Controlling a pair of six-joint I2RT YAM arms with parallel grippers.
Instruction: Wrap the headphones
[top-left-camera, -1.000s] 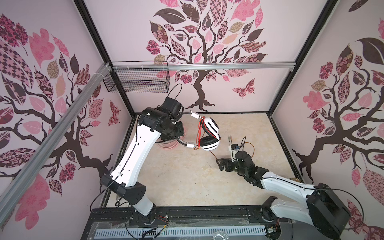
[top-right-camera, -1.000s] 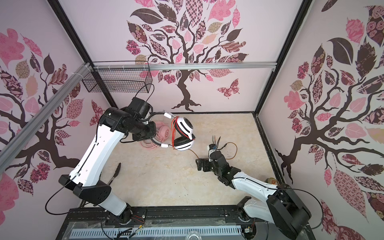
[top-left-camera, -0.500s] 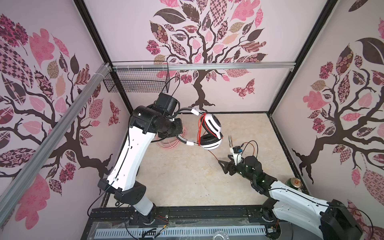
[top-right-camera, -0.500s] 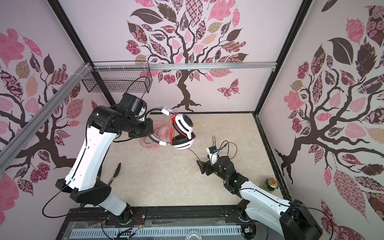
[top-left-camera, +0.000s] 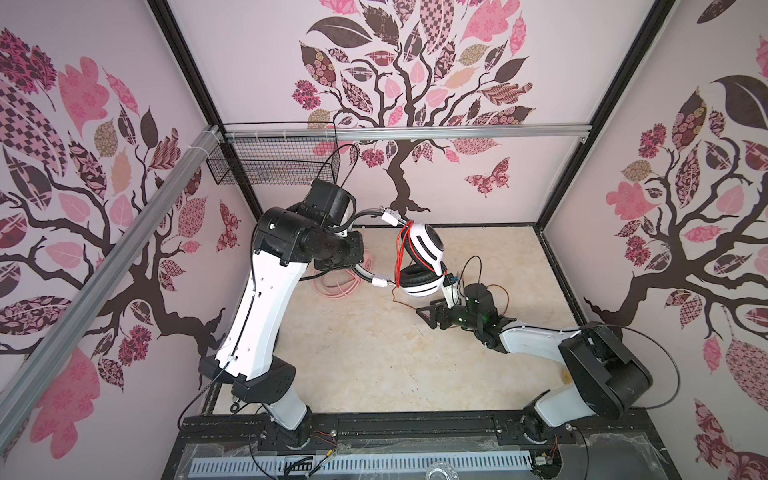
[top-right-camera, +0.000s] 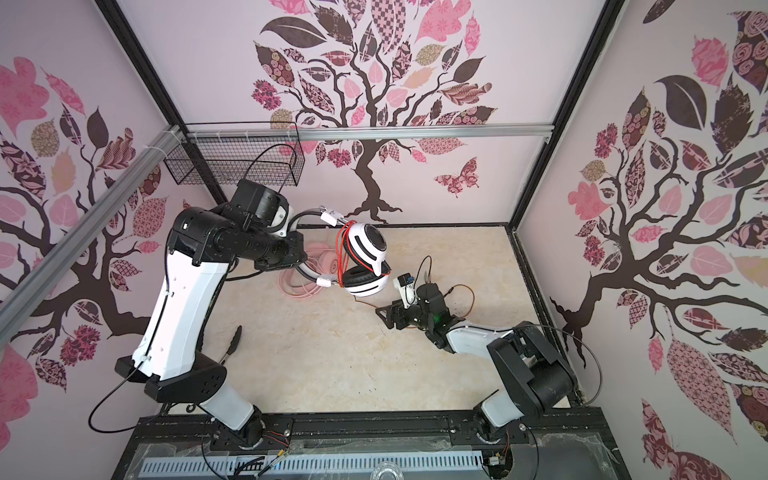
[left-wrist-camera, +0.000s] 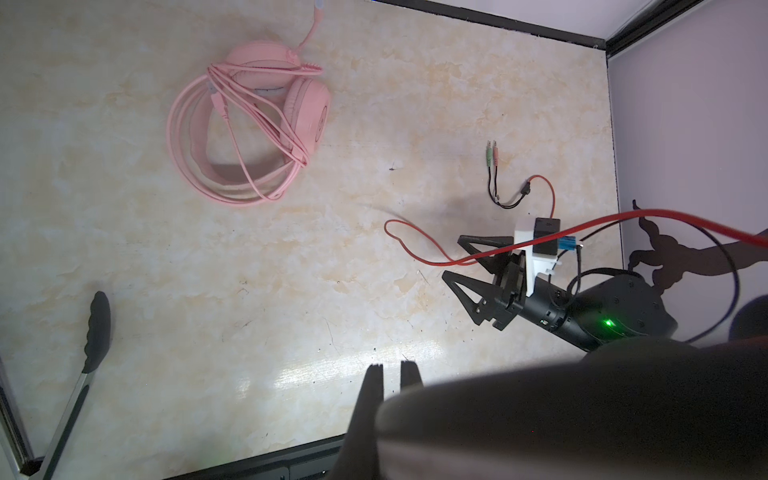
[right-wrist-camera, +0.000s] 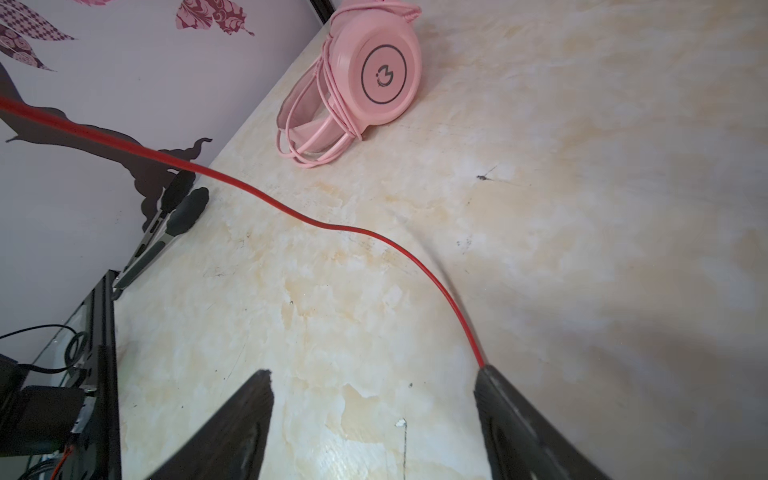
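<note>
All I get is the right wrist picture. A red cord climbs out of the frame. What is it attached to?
Observer: A white-and-black headset, held in the air above the table.
Operator: What holds it up?
Observer: The left pincer, shut on its headband.
Operator: And the loose end?
Observer: Two plugs, green and pink, lie on the table near the right pincer.
</note>
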